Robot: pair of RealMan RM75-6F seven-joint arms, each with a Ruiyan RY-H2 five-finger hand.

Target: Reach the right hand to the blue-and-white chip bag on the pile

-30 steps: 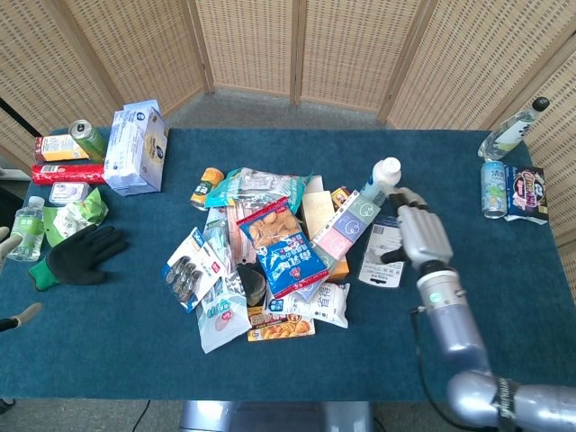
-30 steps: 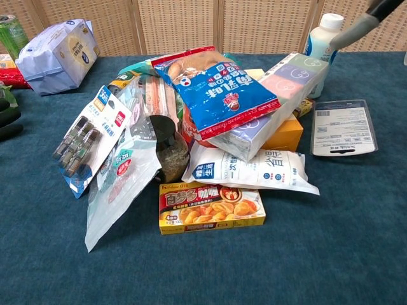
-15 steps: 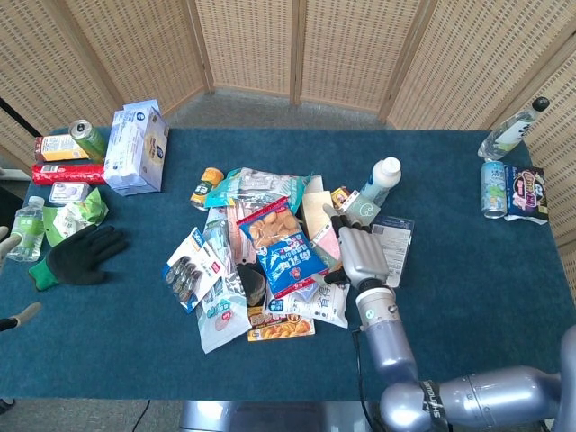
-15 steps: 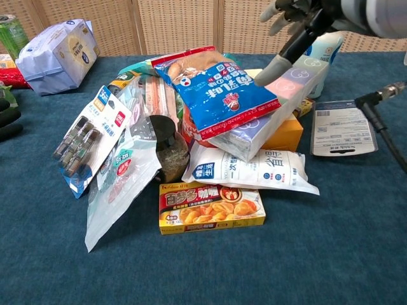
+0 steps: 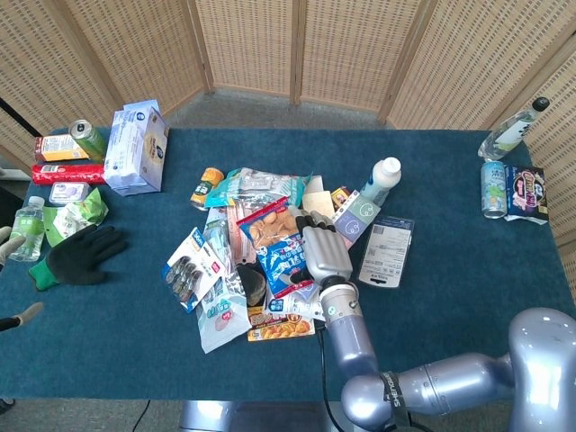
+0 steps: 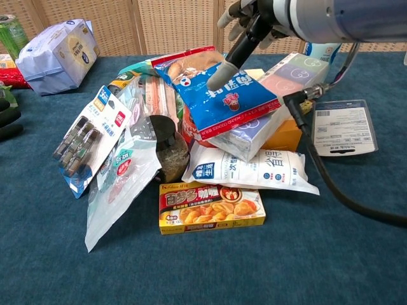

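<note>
**A:** Your right hand [image 5: 321,252] has swung in from beside the white bottle [image 5: 381,180], crossed the pastel box [image 6: 280,95], and now hangs over the blue-and-white chip bag [image 6: 219,95]. That's a big sideways move in the last second.

**B:** So am I on it?

**A:** Nearly. The bag lies on top of the pile in the middle of the blue table [image 5: 468,297], tilted on the pastel box with its red-edged end toward the far side. In the chest view one fingertip [image 6: 216,76] points down at the bag's upper face. I can't tell whether it touches or sits just above.

**B:** And the fingers?

**A:** Spread apart and extended, holding nothing. In the head view the back of your hand covers the bag's right half, so the contact itself is hidden there.

**B:** What's left, then?

**A:** By my judgement, only a short descent. The sideways travel looks done, so ease straight down. The bag rests on a slope and could slide toward the yellow curry box [image 6: 212,208] if you push hard.

**B:** The left hand?

**A:** Your left hand [image 5: 11,279] is at the table's left edge, near the black glove [image 5: 79,253]. Only pale fingertips show, so I can't tell how it's set.
</note>
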